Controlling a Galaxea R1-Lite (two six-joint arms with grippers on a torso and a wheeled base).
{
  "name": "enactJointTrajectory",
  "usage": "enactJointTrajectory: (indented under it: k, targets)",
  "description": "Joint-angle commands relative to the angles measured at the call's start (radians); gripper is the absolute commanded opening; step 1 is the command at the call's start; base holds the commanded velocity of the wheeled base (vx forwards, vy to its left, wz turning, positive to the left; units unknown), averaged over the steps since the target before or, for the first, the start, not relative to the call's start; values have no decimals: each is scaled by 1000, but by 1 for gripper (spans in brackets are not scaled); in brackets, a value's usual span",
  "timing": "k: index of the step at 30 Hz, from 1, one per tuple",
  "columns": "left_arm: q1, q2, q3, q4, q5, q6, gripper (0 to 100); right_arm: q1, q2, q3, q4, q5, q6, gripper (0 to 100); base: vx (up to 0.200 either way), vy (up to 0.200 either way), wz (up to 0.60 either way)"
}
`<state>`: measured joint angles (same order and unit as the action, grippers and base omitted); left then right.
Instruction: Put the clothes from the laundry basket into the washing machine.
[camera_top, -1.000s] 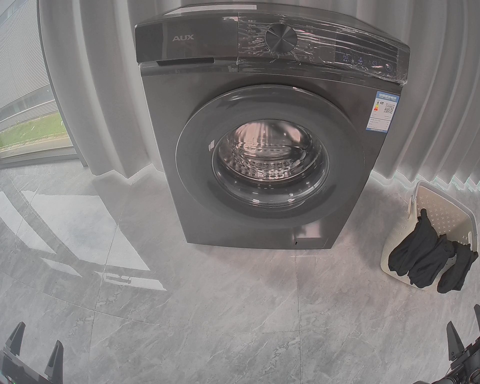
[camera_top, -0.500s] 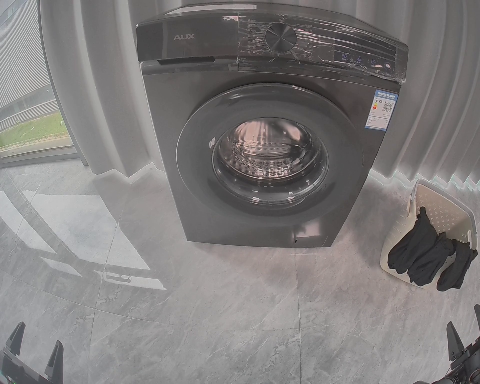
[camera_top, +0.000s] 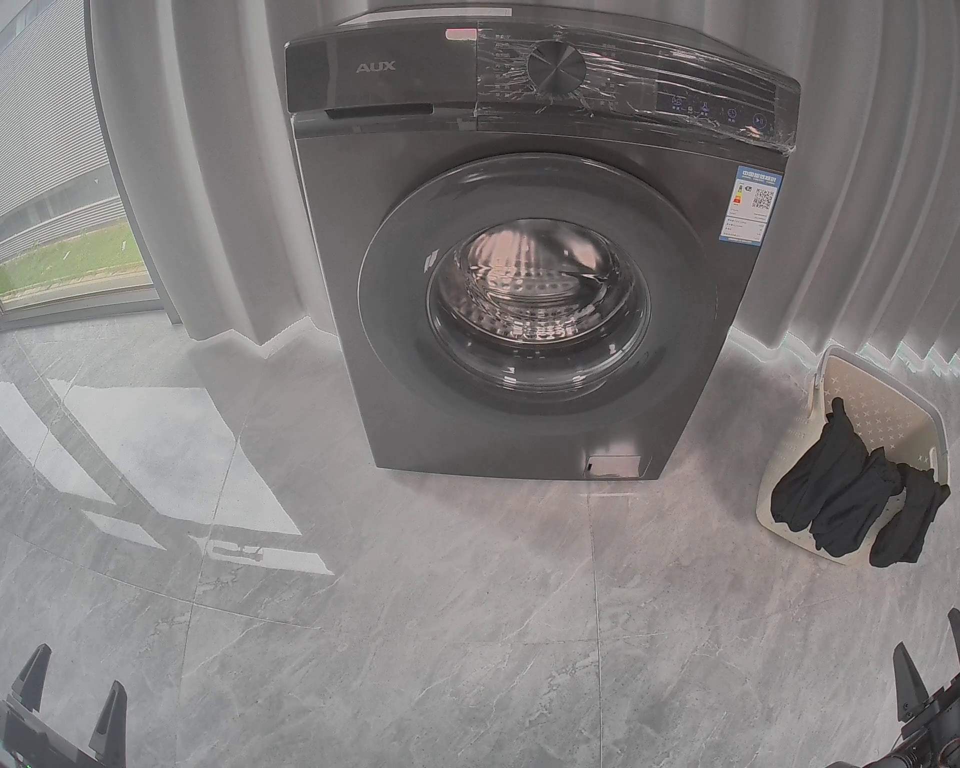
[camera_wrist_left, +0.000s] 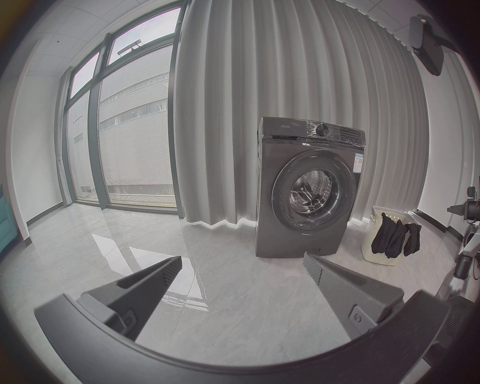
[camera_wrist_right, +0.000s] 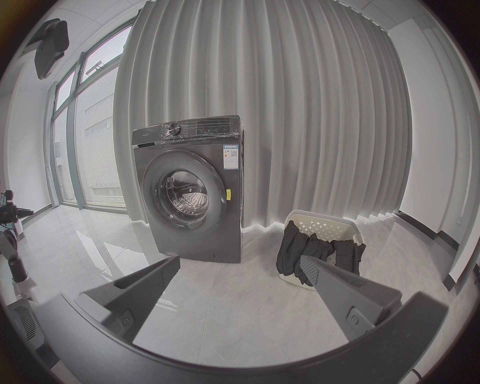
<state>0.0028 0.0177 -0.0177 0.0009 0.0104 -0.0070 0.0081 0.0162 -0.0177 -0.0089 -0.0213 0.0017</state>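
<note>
The grey washing machine (camera_top: 540, 290) stands on the floor ahead, its round door shut and the drum showing through the glass. To its right a cream laundry basket (camera_top: 885, 405) leans by the curtain, with black clothes (camera_top: 845, 490) draped over its front rim. My left gripper (camera_top: 72, 690) is low at the near left, open and holding nothing. My right gripper (camera_top: 928, 640) is at the near right, open and apart from the basket. In the left wrist view the left gripper (camera_wrist_left: 242, 260) faces the washing machine (camera_wrist_left: 307, 190). In the right wrist view the right gripper (camera_wrist_right: 239, 261) faces the clothes (camera_wrist_right: 310, 250) and basket (camera_wrist_right: 322, 222).
Grey tiled floor (camera_top: 420, 620) lies open between me and the machine. White curtains (camera_top: 230, 180) hang behind the machine. A tall window (camera_top: 50, 220) is at the far left.
The whole head view has shifted, so the camera moved. Machine and basket now sit slightly higher in the picture. Both grippers are as before.
</note>
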Motion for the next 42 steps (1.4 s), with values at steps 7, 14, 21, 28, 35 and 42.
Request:
enactJointTrajectory:
  k: [7,14,21,28,35,42]
  targets:
    - [0,-13,18,1,0,2,100,-2,-4,18,1,1,-2,100,57,0,0]
    - [0,-13,18,-1,2,-1,100,0,-4,18,0,7,-2,100,0,0,-257]
    - [0,-13,18,-1,2,1,100,-2,-4,18,0,7,-2,100,0,0,-257]
    - [0,-13,18,-1,0,2,100,-2,-4,18,0,7,0,100,0,0,0]
    - [0,-13,18,1,2,2,100,-2,-4,18,0,7,0,100,0,0,-514]
    - [0,-13,18,1,0,2,100,-2,-4,18,0,7,0,100,0,0,0]
